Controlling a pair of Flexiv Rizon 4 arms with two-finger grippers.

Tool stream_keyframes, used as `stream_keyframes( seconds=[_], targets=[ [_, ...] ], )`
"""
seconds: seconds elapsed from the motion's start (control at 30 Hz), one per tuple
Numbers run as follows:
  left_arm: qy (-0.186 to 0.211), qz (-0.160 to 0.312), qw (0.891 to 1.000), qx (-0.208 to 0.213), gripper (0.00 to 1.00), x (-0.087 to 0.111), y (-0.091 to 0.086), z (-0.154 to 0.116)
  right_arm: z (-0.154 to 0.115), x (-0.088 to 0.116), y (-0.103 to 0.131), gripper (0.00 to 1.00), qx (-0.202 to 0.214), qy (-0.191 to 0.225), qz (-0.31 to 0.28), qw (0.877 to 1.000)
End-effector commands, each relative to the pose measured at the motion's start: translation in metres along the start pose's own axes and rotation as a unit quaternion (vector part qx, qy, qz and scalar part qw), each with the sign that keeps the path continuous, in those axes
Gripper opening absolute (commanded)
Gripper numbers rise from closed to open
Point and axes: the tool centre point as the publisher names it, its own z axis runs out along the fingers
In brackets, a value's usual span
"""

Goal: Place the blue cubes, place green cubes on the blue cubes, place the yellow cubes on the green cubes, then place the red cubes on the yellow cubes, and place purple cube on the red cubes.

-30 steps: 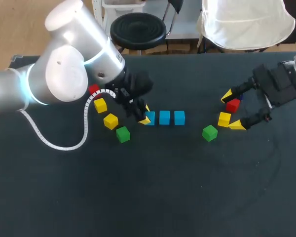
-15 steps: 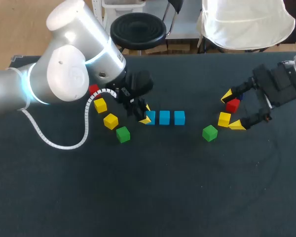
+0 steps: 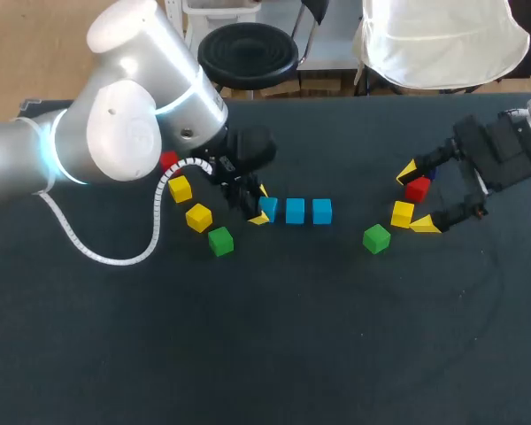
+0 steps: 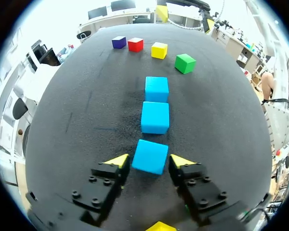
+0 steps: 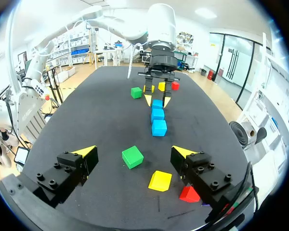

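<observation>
The left jaws stand released around the first blue cube [image 4: 151, 156]. Their yellow fingertips [image 4: 118, 161] flank it from two sides, with a thin strip of the dark worktop [image 3: 292, 336] showing on each side. The cube sits flat, turned slightly against the fingers. Ahead of these jaws the second blue cube [image 4: 155, 117] and the third blue cube [image 4: 157, 89] carry on a straight row, each just beside the next with a narrow gap between them. The right jaws are spread wide and grasp nothing, hanging over the worktop on the robot's right. The right yellow cube [image 5: 160, 181] lies between their fingers, the right red cube [image 5: 189, 193] lies close by one finger, and the right green cube [image 5: 133, 157] sits just ahead of the gap. The purple cube [image 4: 118, 42] rests just beside the right red cube, on the side away from the yellow one; in the head view the right jaws hide most of it. Beside the left jaws, on the robot's left, lie the left green cube [image 3: 219, 241], the left yellow cube [image 3: 198, 217], the second left yellow cube [image 3: 180, 189] and the left red cube [image 3: 167, 160]. The left arm [image 3: 115, 133] partly covers that red cube. The arm's white coiled cable [image 3: 159, 208] hangs close past the two yellow cubes. Every cube rests directly on the worktop in a single layer.
</observation>
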Motion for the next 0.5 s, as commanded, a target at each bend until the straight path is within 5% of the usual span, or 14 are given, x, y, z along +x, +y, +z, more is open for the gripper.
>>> stream_keyframes(
  seconds=[0.03,0.5],
  targets=[
    [0.002,-0.008,1.000,0.000,1.00,-0.002,-0.002,-0.004,0.000,0.000,0.000,1.00,0.000,-0.001,-0.001,1.000],
    [-0.015,-0.004,1.000,-0.013,1.00,-0.004,-0.008,-0.017,0.000,0.000,0.000,1.00,0.000,-0.001,-0.001,1.000]
  ],
)
